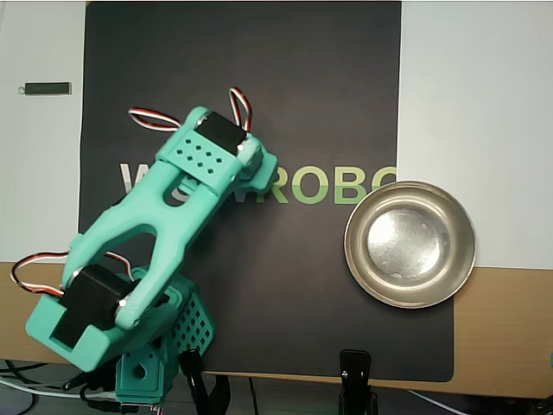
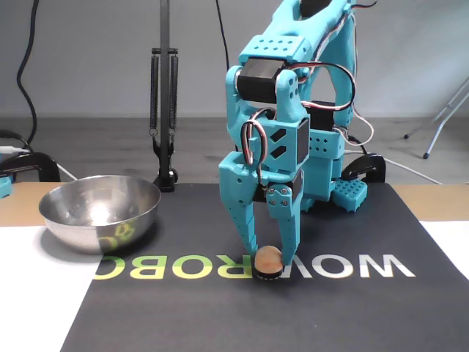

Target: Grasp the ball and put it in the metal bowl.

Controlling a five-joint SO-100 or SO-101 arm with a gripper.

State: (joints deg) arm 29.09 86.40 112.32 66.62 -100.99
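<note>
In the fixed view the pale tan ball point(image 2: 268, 258) rests on the black mat, on a small dark ring among the printed letters. My teal gripper point(image 2: 270, 251) points straight down over it. Its two fingers point(image 2: 246, 220) press against the ball's left and right sides, so it is shut on the ball at mat level. The metal bowl point(image 2: 100, 213) stands at the left, apart from the gripper. From overhead the bowl point(image 1: 409, 244) lies at the right on the mat's edge. The arm point(image 1: 173, 225) hides the ball and fingertips there.
The black mat point(image 1: 259, 69) with printed letters covers the table's middle. A small dark stick point(image 1: 47, 87) lies on the white surface at the far left overhead. A black clamp point(image 1: 354, 372) grips the near edge. A black stand point(image 2: 164, 110) rises behind the bowl.
</note>
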